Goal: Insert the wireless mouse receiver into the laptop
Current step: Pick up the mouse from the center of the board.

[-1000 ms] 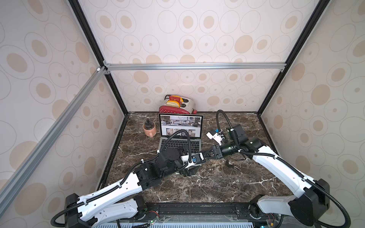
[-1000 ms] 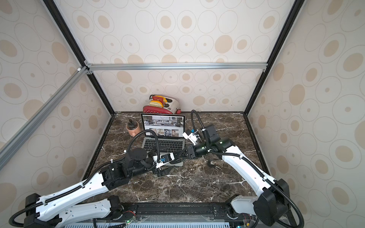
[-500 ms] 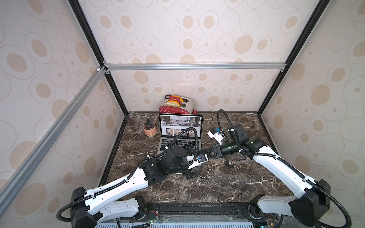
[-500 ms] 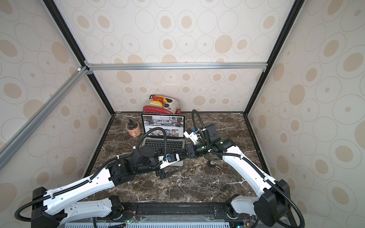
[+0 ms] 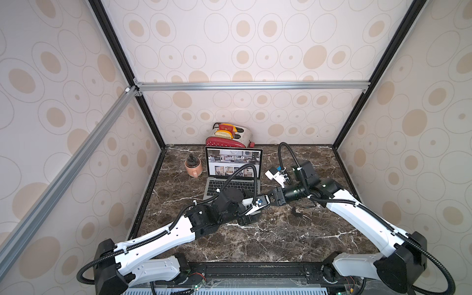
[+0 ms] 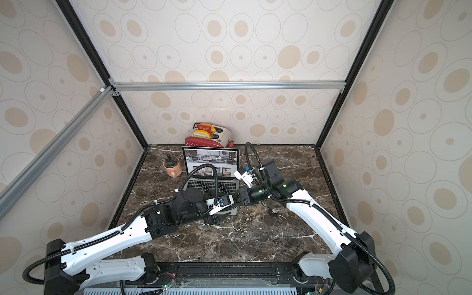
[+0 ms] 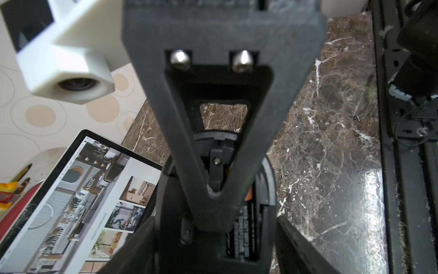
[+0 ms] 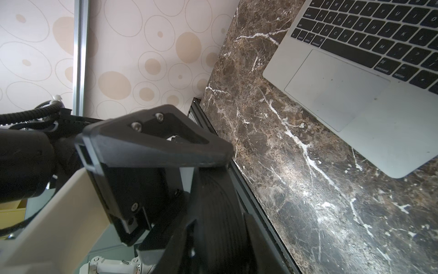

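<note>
Left wrist: our left gripper (image 7: 214, 191) just clenched.
It meets the right gripper (image 5: 272, 198), grip untellable, beside the laptop (image 5: 217, 185); likely a handover.

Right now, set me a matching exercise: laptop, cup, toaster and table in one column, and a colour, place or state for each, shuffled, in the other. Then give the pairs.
1. laptop
2. cup
3. toaster
4. table

A. by the back wall, behind the screen
B. dark marble with white veins
C. pink, beside the screen
D. open, screen lit

Pairs: 1-D, 2-C, 3-A, 4-B
</note>
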### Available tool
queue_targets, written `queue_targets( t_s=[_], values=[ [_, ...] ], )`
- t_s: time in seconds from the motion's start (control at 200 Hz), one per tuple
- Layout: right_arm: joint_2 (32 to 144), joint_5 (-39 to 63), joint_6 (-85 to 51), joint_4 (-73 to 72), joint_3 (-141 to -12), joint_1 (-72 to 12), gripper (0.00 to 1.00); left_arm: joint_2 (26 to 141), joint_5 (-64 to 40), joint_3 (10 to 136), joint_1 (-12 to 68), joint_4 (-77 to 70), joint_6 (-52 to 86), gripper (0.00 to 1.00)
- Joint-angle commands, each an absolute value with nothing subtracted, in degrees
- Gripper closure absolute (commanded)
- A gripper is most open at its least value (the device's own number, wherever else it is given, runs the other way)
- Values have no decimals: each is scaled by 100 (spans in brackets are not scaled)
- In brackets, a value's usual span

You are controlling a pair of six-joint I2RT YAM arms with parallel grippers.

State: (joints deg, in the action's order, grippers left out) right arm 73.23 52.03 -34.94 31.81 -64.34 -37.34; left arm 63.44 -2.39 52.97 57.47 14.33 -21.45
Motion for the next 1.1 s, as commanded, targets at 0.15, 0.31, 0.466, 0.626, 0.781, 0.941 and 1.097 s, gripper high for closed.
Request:
queue_targets(
  t_s=[0.15,0.31,0.466,0.626,0.781,0.941,1.097],
  values=[
    [7387,5361,-3365,3247,-6569,-3850,100,6250,-257,5295,5722,1490,-2268,42],
    [7383,5346,-3288,3341,-6587,-3842,100,6166,-209,5243,5726,1544,-2268,54],
    [7373,5346,-3139,3402,-6625,-3854,100,6062,-161,5187,5722,1575,-2254,74],
    [7424,5355,-3005,3439,-6680,-3866,100,6062,-112,5203,5722,1608,-2156,100],
    [7382,5291,-2975,3381,-6635,-3862,67,6099,35,5195,5722,1691,-2017,100],
    [7149,5138,-3049,3199,-6362,-3726,52,6076,182,5059,5720,1706,-1843,100],
    [6991,5070,-3190,3086,-6157,-3635,46,6039,269,4887,5722,1527,-1674,100]
  ],
)
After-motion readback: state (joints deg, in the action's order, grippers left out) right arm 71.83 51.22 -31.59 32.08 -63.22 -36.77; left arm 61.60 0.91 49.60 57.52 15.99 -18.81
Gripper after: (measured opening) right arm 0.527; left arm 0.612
